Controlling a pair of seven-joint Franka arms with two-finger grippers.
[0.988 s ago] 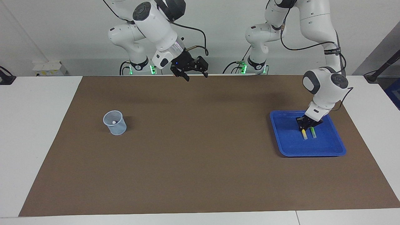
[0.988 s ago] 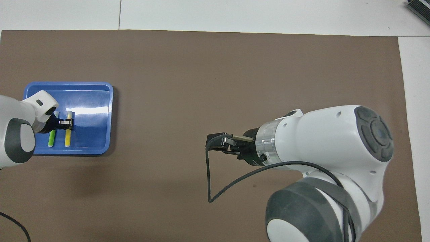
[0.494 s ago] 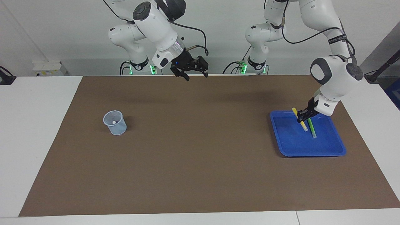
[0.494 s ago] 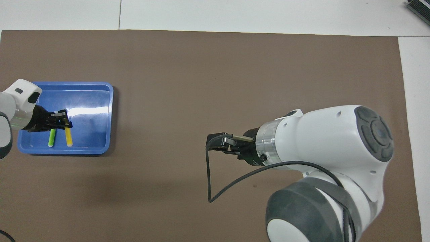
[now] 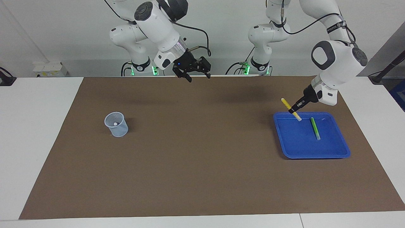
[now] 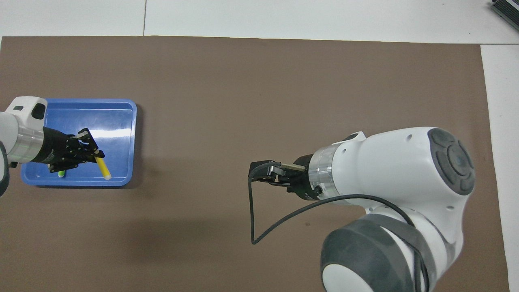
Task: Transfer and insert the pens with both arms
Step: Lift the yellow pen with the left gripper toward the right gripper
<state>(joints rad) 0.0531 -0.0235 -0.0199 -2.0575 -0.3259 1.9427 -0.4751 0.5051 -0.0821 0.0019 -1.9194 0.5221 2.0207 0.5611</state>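
Yellow pen [image 5: 291, 109] grasped by left gripper [image 5: 295, 109] above the blue tray [image 5: 316, 152].
Green pen [image 5: 314, 128] lay in the tray; right gripper [image 5: 196, 74] waited with jaws released.

A: What do the two arms look like?
B: Glossy white rounded shells, with dark grey caps at the joints and black cables looping alongside.
A: And the ends?
B: The right gripper [image 5: 192, 71] and left gripper [image 5: 297, 106] are black; silver rings sit at the wrists.
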